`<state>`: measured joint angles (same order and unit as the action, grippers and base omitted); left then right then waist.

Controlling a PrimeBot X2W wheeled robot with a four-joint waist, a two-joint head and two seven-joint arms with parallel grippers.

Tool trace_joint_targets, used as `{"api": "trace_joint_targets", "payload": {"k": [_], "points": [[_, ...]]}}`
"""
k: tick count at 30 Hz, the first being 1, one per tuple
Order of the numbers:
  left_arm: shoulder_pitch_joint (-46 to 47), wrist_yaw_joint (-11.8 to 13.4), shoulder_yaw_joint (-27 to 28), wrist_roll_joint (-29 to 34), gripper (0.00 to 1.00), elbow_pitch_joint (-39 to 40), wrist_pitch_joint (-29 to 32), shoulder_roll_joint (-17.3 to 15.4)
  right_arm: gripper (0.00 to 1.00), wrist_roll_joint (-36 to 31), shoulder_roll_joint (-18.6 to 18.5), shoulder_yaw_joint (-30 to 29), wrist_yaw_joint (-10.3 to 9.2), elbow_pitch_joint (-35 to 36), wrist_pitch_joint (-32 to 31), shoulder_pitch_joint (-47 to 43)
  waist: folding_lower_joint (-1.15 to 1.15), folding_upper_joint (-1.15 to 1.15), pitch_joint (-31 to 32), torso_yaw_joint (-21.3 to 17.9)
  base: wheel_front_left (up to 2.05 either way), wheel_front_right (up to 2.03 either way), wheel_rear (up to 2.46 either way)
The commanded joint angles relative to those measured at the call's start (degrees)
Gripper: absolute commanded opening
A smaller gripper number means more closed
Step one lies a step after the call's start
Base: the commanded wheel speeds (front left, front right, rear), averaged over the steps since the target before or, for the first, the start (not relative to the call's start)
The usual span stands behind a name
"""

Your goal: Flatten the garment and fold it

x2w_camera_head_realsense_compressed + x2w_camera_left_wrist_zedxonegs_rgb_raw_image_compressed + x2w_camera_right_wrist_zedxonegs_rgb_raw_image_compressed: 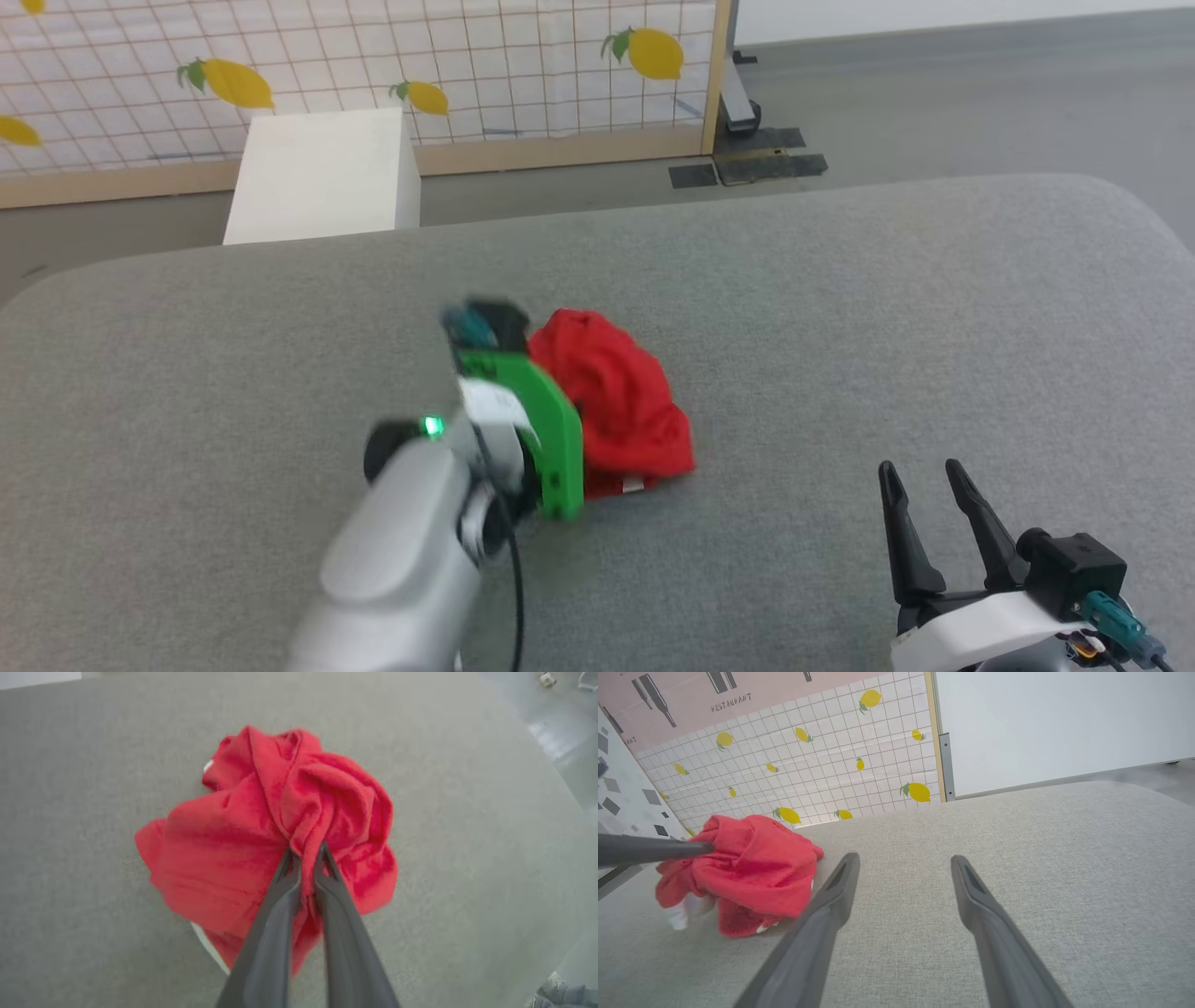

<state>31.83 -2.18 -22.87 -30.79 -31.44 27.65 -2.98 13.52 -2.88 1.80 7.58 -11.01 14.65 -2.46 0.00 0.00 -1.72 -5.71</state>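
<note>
The garment [621, 397] is a crumpled bright red heap near the middle of the grey padded table [840, 308]. A bit of white trim shows at its lower edge. In the left wrist view my left gripper [306, 851] is shut on a raised fold on top of the garment [243, 858]. In the head view the left arm's green wrist bracket [546, 420] hides those fingers. The right wrist view shows the left fingers [668, 849] coming in from the left onto the garment [752, 872]. My right gripper [924, 476] [903, 861] stands open and empty, low at the table's near right, apart from the cloth.
A white box [322, 173] stands on the floor just beyond the table's far edge. Behind it is a lemon-patterned tiled panel [373, 65] with a wooden frame. Grey floor [934, 103] lies past the table's far right corner.
</note>
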Motion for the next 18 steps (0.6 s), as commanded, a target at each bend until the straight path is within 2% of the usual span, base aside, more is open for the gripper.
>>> {"api": "trace_joint_targets", "payload": {"k": [1, 7, 8, 9, 15, 18], "points": [[-1.7, 0.2, -1.7, 0.9, 0.0, -1.3, 0.8, 0.0, 1.0, 0.0, 0.0, 0.1, -0.09, 0.1, 0.3, 0.2, 0.0, 0.0, -1.1, -0.9, 0.0, 0.0, 0.0], [-3.7, 0.8, -5.3, 1.6, 0.0, -5.2, 4.2, 0.1, 1.0, 0.2, 0.0, -0.1, -0.09, 0.1, 0.3, 0.6, 0.0, 0.0, -2.3, -0.5, 0.0, 0.0, 0.0], [-3.6, 1.0, -5.3, 1.4, 0.18, -5.3, 4.5, 0.1, 1.0, 0.2, 0.0, 0.0, -0.09, 0.0, 0.3, 0.5, 0.0, 0.0, -2.3, -0.3, 0.0, 0.0, 0.0], [-3.4, 1.1, -5.0, 1.0, 1.0, -5.0, 4.4, 0.1, 1.0, 0.2, 0.0, 0.1, -0.09, 0.0, 0.3, 0.5, 0.0, 0.0, -2.3, 0.0, 0.0, 0.0, 0.0], [-2.4, 1.5, -0.3, -4.0, 1.0, 0.3, 2.3, 0.1, 1.0, 0.3, 0.0, 0.0, -0.09, -0.5, 0.3, -0.5, 0.0, 0.0, -0.6, 2.3, 0.0, 0.0, 0.0], [-2.0, 2.5, 3.1, -6.4, 1.0, 4.4, 0.4, -0.2, 1.0, 0.5, 0.0, 0.2, -0.09, -0.5, 0.3, -1.1, 0.0, 0.0, 0.8, 3.5, 0.0, 0.0, 0.0]]}}
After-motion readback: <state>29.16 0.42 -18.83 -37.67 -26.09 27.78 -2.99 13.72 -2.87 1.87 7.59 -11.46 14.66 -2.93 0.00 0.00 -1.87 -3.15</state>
